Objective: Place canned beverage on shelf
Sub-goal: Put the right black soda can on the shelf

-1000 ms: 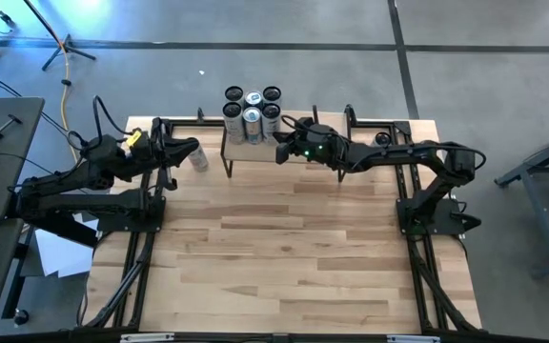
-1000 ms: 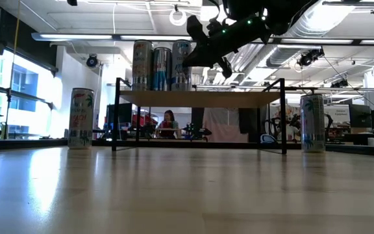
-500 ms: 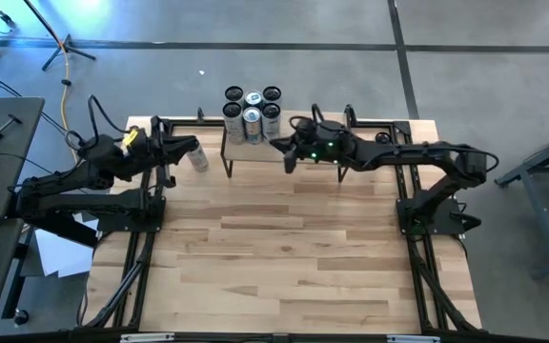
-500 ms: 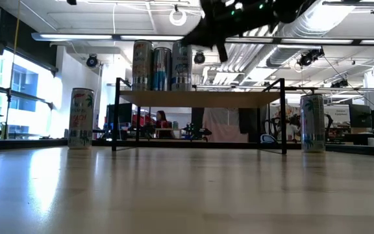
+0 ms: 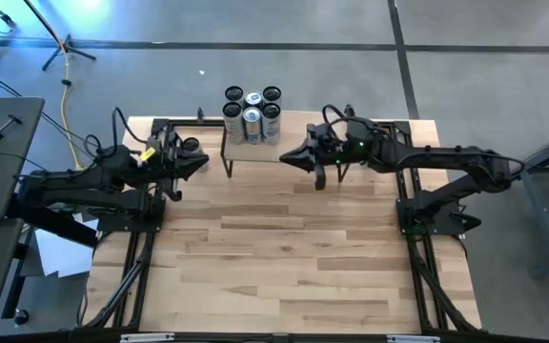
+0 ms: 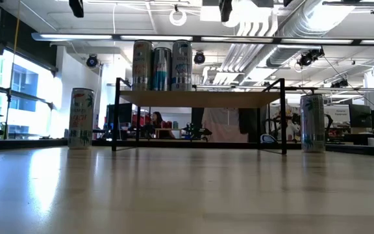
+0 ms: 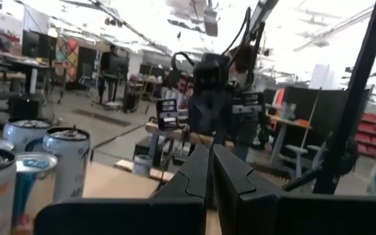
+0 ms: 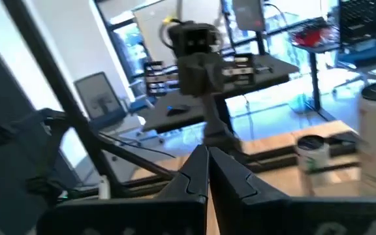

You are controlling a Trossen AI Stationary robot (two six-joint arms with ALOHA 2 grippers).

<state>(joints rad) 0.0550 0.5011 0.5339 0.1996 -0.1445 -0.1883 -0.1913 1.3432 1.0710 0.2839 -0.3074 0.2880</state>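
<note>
Several tall cans (image 5: pixel 252 113) stand upright in a cluster on the far left end of the shelf (image 5: pixel 298 143), a small light-wood board on black legs (image 6: pixel 200 98). One more can (image 6: pixel 81 118) stands on the table left of the shelf, and another (image 6: pixel 312 123) stands to its right. My left gripper (image 5: pixel 205 162) hangs shut and empty just left of the shelf, above the left can. My right gripper (image 5: pixel 287 158) hangs shut and empty above the shelf's middle, right of the cluster. The wrist views (image 7: pixel 211 166) (image 8: pixel 207 170) show each pair of fingers closed on nothing.
Black frame rails (image 5: pixel 141 257) run along the table's left and right sides and its far edge. The wide wooden tabletop (image 5: pixel 274 248) lies in front of the shelf. People sit in the room behind the table (image 6: pixel 153 120).
My right gripper has drawn back from the can cluster toward the table's front edge and risen out of the top of the low view. My left gripper has shifted a little toward the shelf, over the left can. The cans have stayed in place.
</note>
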